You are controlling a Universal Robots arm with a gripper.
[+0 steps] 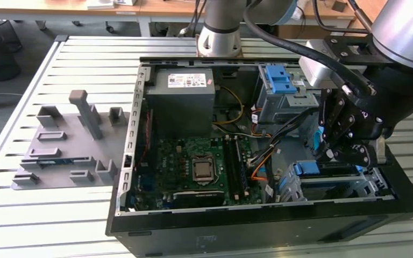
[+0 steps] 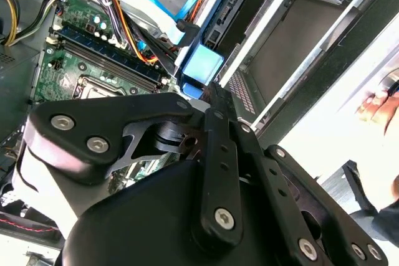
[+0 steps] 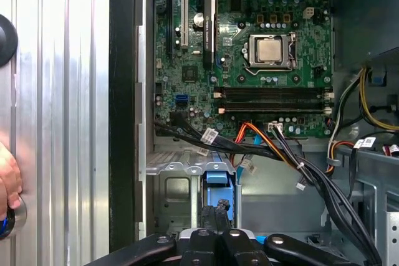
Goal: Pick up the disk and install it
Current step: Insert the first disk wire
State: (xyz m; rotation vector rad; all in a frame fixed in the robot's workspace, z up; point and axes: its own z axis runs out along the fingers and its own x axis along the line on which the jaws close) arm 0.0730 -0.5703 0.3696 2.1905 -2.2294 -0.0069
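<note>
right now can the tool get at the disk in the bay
Likely yes: the tool is right at the disk, by its blue frame, and the cable bundle runs past, not between them.

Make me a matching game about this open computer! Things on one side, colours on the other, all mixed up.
Things:
1. motherboard
2. power-supply box
3. cage latch
4. gripper

Colours:
A. blue
B. black
C. green
D. grey with a white sticker

Right pairs: 1-C, 2-D, 3-A, 4-B.
</note>
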